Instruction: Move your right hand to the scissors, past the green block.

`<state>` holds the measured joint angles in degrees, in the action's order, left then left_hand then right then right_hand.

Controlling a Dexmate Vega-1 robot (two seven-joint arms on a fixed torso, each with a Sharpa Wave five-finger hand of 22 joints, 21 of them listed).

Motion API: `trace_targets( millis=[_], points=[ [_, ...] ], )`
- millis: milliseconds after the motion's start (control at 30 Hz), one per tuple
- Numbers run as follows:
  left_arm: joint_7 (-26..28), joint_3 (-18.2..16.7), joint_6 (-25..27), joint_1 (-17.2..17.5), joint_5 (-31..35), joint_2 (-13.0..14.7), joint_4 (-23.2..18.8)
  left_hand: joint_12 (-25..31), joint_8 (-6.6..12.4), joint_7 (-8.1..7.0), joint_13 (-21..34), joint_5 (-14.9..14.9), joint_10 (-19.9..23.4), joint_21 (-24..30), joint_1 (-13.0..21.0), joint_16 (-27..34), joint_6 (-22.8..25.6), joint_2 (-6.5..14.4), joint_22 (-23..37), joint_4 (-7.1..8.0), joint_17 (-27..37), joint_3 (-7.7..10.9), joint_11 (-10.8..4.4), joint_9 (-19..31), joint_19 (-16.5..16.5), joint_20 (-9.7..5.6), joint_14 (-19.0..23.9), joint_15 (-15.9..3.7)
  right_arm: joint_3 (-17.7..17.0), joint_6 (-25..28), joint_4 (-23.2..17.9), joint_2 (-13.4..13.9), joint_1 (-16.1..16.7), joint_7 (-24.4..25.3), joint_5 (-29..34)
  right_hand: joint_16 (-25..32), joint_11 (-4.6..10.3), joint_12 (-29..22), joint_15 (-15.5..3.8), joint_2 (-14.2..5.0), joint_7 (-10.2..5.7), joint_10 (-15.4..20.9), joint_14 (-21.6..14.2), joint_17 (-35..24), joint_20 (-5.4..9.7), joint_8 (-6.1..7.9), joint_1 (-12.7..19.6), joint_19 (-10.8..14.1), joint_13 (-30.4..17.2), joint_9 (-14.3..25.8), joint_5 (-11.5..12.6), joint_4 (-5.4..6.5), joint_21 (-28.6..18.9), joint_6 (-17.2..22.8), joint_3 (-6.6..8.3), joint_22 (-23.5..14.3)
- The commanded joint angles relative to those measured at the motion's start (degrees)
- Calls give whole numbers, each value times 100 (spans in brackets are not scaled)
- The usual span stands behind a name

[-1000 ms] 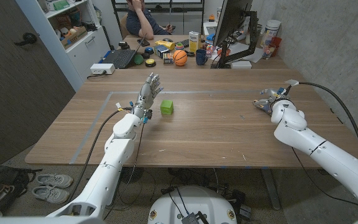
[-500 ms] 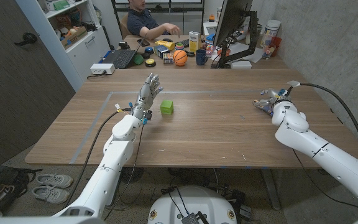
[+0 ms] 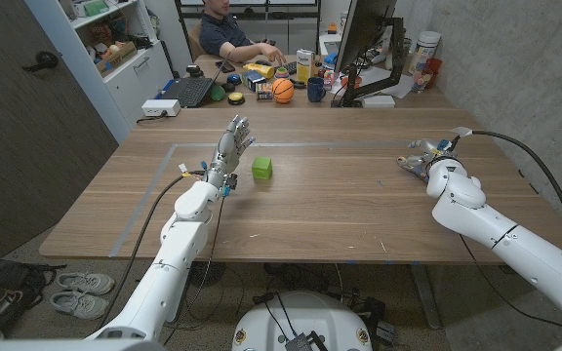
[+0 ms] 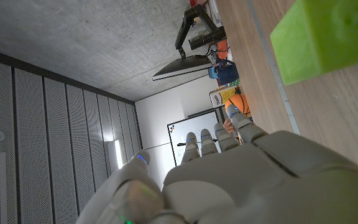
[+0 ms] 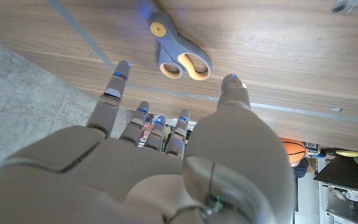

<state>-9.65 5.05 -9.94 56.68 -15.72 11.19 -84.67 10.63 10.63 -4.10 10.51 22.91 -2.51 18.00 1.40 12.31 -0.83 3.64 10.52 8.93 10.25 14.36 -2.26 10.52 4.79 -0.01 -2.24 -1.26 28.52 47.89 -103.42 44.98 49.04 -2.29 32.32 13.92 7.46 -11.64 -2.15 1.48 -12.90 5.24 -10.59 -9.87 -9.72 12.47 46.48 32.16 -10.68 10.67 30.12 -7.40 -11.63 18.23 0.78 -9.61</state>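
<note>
The green block [image 3: 261,168], a small bright cube, sits flat on the wooden table left of centre. The scissors [image 5: 178,55], grey with yellow-lined handles, lie flat near the right side, blades apparently closed.

White glossy arms with black cables end in each grey robot hand [image 5: 160,168], blue-lit fingertips [image 5: 123,64]

The right hand [image 5: 160,168] shows from the back, fingers [image 5: 107,102] spread and holding nothing. The scissors [image 5: 176,50], grey with yellow-lined handle loops and a yellow pivot, lie closed on the wooden table [image 5: 278,56], near the fingertips but apart from them. A grey tape line [image 5: 82,32] runs across the tabletop beside the scissors.
</note>
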Motion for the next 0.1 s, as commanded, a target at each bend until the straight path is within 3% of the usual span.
trace_targets(
  millis=[33,100],
  points=[
    [-32,3,-1,-9,-20,25,-11,27,23,-27,32,36,5,-18,26,16,9,75,26,-13,22,-21,-39,10,40,8,-13,5,-4,24,-45,-13,38,90,-33,-10,5,5,-40,-18,22,57,-61,4,58,-37,89,45,1,16,44,0,17,70,-45,-14],
    [-46,6,5,-11,-24,33,-13,26,24,-27,32,37,2,-21,26,15,10,76,26,-13,22,-24,-45,10,44,8,-14,1,2,42,-50,-16,39,100,-27,-15,-11,2,-45,-25,21,84,-75,4,96,-38,98,58,1,17,47,5,21,85,-53,-14]
  ],
)
